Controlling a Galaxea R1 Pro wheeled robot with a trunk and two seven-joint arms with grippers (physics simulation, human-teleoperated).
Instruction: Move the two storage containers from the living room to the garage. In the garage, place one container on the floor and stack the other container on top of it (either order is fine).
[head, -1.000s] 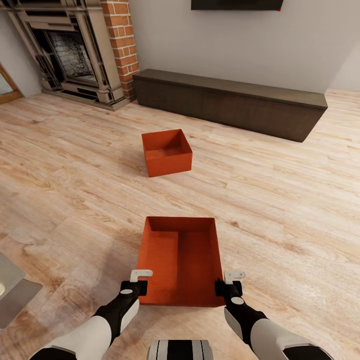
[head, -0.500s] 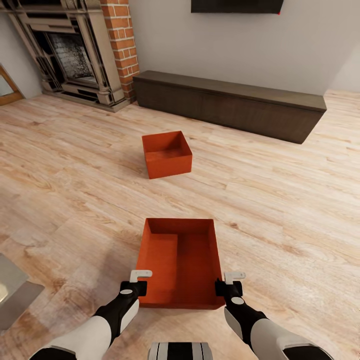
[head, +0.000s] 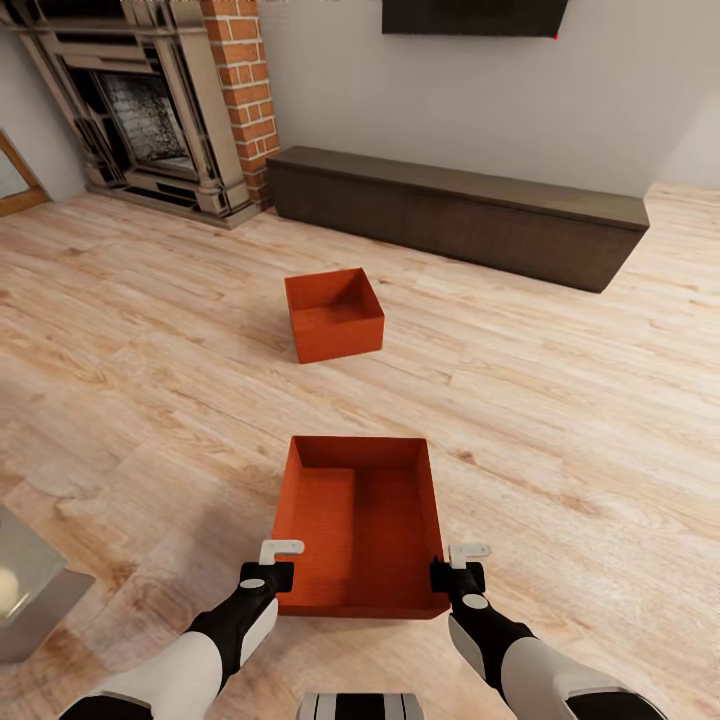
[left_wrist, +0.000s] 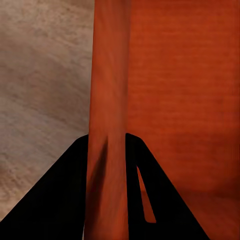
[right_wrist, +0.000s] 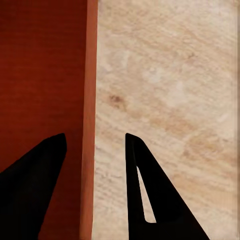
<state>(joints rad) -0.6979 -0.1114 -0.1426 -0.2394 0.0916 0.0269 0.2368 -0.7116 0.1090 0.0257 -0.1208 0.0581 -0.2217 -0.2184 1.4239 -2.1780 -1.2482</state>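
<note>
Orange-red and plain-walled, the near storage container (head: 360, 520) was held up between my two arms above the light wood floor (head: 560, 400) of the living room. My left gripper (head: 272, 565) straddled its left wall close to the near corner; in the left wrist view the two dark fingers (left_wrist: 60, 200) lay right against that wall (left_wrist: 107, 125), one outside and one inside, clamped on it. My right gripper (head: 462, 565) stood at the right wall near the other corner, but in the right wrist view the rim (right_wrist: 90, 125) ran between the fingers (right_wrist: 150, 190) with a clear gap on each side, so it was apart and not gripping.

A second storage container (head: 334, 314) rested farther off on the planks, well short of the long dark bench (head: 460, 215) under the wall, with the brick fireplace (head: 150, 110) off to the left.

I judged the bin rigid and fairly light, being empty, though its thin smooth walls could slip or tip under a one-sided pinch. Holding both side walls near matching corners looked the steadiest way to carry it level.
</note>
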